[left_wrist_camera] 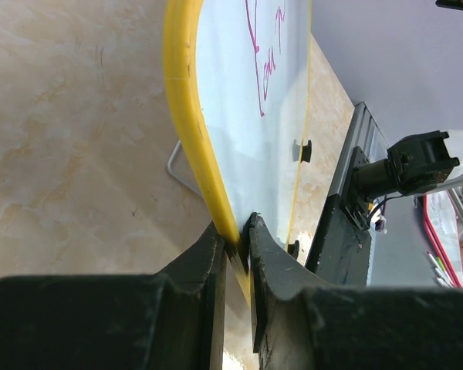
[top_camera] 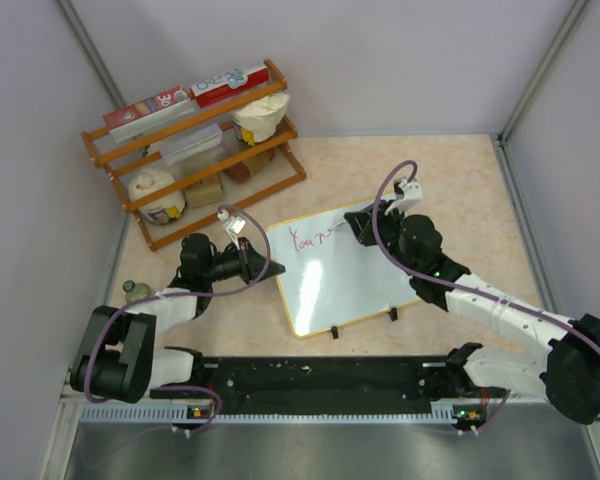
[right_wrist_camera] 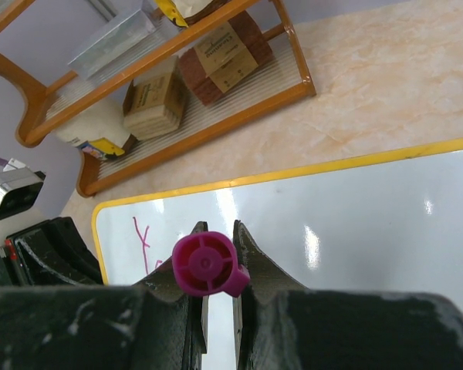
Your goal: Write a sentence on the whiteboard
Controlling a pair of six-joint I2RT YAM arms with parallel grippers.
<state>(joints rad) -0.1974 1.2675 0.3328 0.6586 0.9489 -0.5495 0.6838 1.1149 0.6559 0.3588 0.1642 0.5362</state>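
From above, the orange wooden tiered rack (top_camera: pixel 195 150) stands at the far left of the beige marbled table (top_camera: pixel 470 190). Its top tier carries two long red-and-white cartons (top_camera: pixel 230 82). Lower tiers hold a clear plastic tub (top_camera: pixel 192 145) and white pouches (top_camera: pixel 260 118). I cannot read what is inside any of them.

The flat white rectangular whiteboard (top_camera: pixel 350 275) with its thin yellow rim sits skewed mid-table. Two small black clips (top_camera: pixel 334 332) are on its near edge and pink handwriting (top_camera: pixel 310 238) is near its far left corner. My left pincer (top_camera: pixel 263 262) grips the board's left edge. My right pincer (top_camera: pixel 352 228) hovers at the end of the writing, but what it holds is too small to read here. Bare table lies to the right of and beyond the board, with grey walls close on both sides. A small jar (top_camera: pixel 130 290) peeks out beside the left arm, partly hidden.

In the left wrist view, the left pincer is clamped on the yellow rim, a finger on each face. A white wire loop (left_wrist_camera: pixel 181 166) shows under the board, and its far end is cut off from view.

In the right wrist view, the right pincer is shut on a magenta plastic marker (right_wrist_camera: pixel 206 264), seen end-on. Its tip is hidden, so I cannot tell whether it touches the board. On the rack's shelves I make out brown cardboard packets (right_wrist_camera: pixel 216 62).
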